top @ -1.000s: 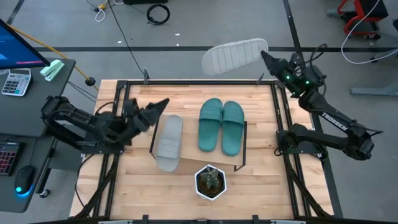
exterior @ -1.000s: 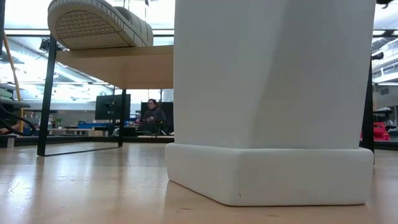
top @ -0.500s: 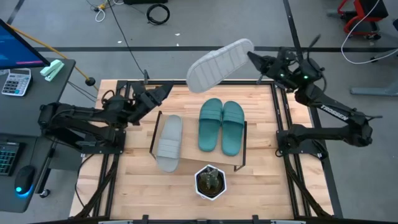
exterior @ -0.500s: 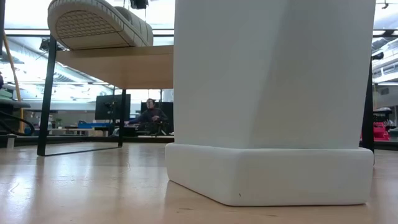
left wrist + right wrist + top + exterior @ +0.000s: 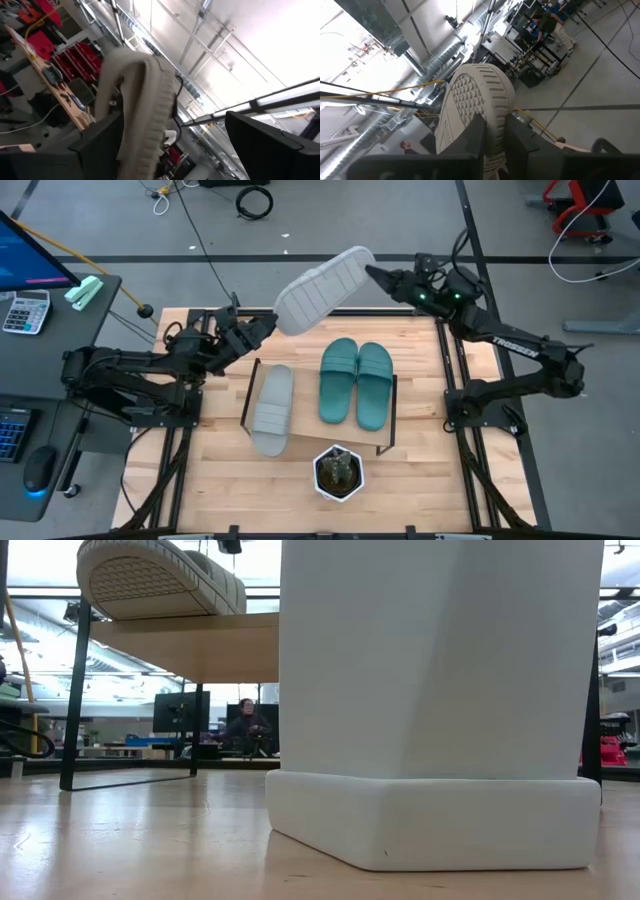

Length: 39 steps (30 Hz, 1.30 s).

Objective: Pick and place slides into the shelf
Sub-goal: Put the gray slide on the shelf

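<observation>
The last grey slide (image 5: 322, 288) is up in the air, sole turned upward, hanging over the far edge of the desk (image 5: 215, 480). The right hand (image 5: 372, 275) is clamped on one end of it, and in the right wrist view the two dark fingers (image 5: 470, 142) pinch the ridged, dimpled sole (image 5: 475, 107) between them. I'd guess it is held by the end so the long free part can be swung over the shelf (image 5: 385, 442) and lowered flat.

The other grey slide (image 5: 271, 408) already lies on the shelf's wooden top, at the left, its toe poking past the near edge. The teal pair (image 5: 356, 382) sits side by side just beside it, straps up. The gap between grey and teal looks narrow, so the carried one may need care to fit next to its partner.

The left hand (image 5: 263, 329) reaches up toward the hanging slide's free end, fingers apart and not gripping; from the left wrist view the slide (image 5: 137, 100) hangs close in front. It seems ready to steady or take it.

A small potted plant (image 5: 338, 471) in a white pot stands on the desk in front of the shelf. White lettering on the right arm (image 5: 505, 345) reads TROSSEN. Across the room a person (image 5: 245, 725) sits at a bench.
</observation>
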Each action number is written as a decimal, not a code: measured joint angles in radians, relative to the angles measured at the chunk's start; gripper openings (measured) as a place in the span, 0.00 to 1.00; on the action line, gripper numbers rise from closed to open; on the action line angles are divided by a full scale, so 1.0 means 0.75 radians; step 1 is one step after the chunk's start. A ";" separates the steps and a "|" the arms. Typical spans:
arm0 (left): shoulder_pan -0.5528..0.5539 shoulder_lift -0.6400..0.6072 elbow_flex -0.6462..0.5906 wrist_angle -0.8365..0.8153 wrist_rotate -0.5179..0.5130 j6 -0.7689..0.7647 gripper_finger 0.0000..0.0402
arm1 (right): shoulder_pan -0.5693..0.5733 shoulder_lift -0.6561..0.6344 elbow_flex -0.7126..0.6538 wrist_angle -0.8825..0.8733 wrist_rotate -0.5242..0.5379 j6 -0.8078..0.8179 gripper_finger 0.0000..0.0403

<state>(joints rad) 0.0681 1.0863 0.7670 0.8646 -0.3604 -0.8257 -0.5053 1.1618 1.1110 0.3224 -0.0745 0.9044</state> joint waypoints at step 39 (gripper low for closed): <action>0.001 0.000 0.000 -0.017 0.028 0.124 0.10 | 0.063 0.077 0.096 -0.001 0.002 -0.024 0.12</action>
<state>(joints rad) 0.0689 1.0863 0.7670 0.8522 -0.3394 -0.7327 -0.4583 1.2194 1.1831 0.3213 -0.0734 0.8862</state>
